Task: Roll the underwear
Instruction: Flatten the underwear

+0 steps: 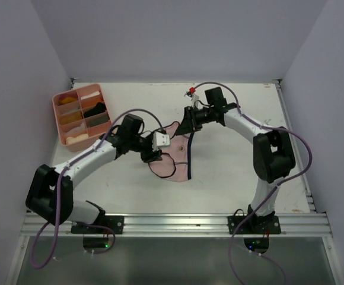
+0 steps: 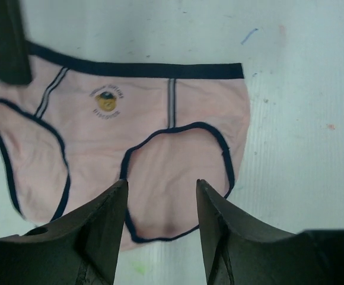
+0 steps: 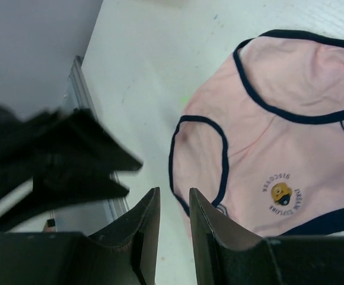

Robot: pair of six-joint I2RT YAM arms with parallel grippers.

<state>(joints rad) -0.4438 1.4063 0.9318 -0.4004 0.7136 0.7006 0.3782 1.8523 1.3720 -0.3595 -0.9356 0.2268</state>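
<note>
A pale pink underwear (image 1: pixel 177 159) with thin dark edging lies spread flat on the white table. In the left wrist view the underwear (image 2: pixel 160 127) shows its waistband at the top and a small round logo. My left gripper (image 2: pixel 160 185) hovers open just over its lower leg-hole edge, with nothing between the fingers. My right gripper (image 3: pixel 174 191) stands narrowly open over the underwear's far side, holding nothing. From above, the left gripper (image 1: pixel 151 155) is at the garment's left side and the right gripper (image 1: pixel 190 129) at its far end.
A pink compartment tray (image 1: pixel 59 119) with several rolled cloth pieces sits at the back left. Grey walls close in the table on three sides. A metal rail (image 1: pixel 172 223) runs along the near edge.
</note>
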